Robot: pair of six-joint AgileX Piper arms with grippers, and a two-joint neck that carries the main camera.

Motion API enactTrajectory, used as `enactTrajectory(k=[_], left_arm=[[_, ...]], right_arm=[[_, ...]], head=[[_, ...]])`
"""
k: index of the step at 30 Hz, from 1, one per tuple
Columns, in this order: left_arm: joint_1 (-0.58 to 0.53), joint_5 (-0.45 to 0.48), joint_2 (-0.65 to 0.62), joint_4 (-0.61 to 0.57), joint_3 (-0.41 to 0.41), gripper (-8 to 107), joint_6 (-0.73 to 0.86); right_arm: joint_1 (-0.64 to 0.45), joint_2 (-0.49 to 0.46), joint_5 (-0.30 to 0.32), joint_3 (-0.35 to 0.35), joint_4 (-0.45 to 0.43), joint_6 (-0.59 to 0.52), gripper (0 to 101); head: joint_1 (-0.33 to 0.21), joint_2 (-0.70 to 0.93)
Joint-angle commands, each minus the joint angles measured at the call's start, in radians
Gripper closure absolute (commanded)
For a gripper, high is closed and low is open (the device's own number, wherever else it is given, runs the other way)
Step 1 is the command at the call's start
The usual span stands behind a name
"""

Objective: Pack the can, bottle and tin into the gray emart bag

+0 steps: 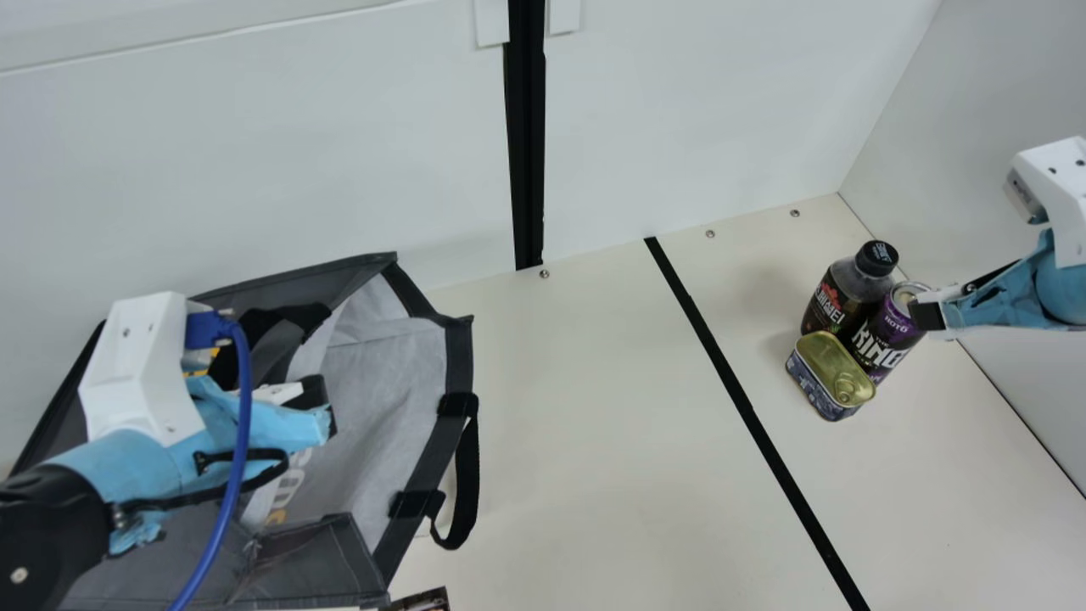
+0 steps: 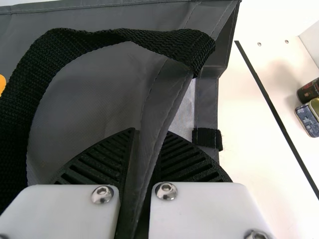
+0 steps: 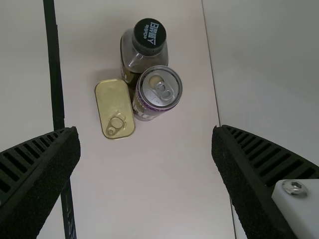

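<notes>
In the main view my left gripper (image 1: 326, 409) is over the gray bag (image 1: 373, 416), which stands with its mouth spread at the left. The left wrist view has this gripper (image 2: 150, 137) shut on the bag's edge (image 2: 164, 107), a gray fold between its ribbed fingers. At the right, the bottle (image 1: 840, 293), the purple can (image 1: 887, 335) and the tin (image 1: 830, 373) stand close together. My right gripper (image 1: 926, 316) is beside the can in the main view. Seen from the right wrist, that gripper (image 3: 145, 130) is open, with the can (image 3: 158, 89), bottle (image 3: 144, 52) and tin (image 3: 114, 109) beyond its fingertips.
A black line (image 1: 747, 412) crosses the table between bag and group. White walls stand behind and at the right (image 1: 984, 170). A black strap loop (image 1: 465, 484) hangs off the bag's right side, and a small dark object (image 1: 424, 601) lies at the front edge.
</notes>
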Motion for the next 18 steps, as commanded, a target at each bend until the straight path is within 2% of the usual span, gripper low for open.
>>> enactTrajectory(k=[1, 18], left_arm=[[0.0, 0.0, 0.0, 0.0, 0.0, 89, 0.0], [0.0, 0.0, 0.0, 0.0, 0.0, 89, 0.0]], right_arm=[[0.001, 0.008, -0.006, 0.003, 0.001, -0.002, 10], [0.017, 0.111, -0.066, -0.001, -0.008, -0.038, 10]], head=[[-0.023, -0.002], [-0.023, -0.002]])
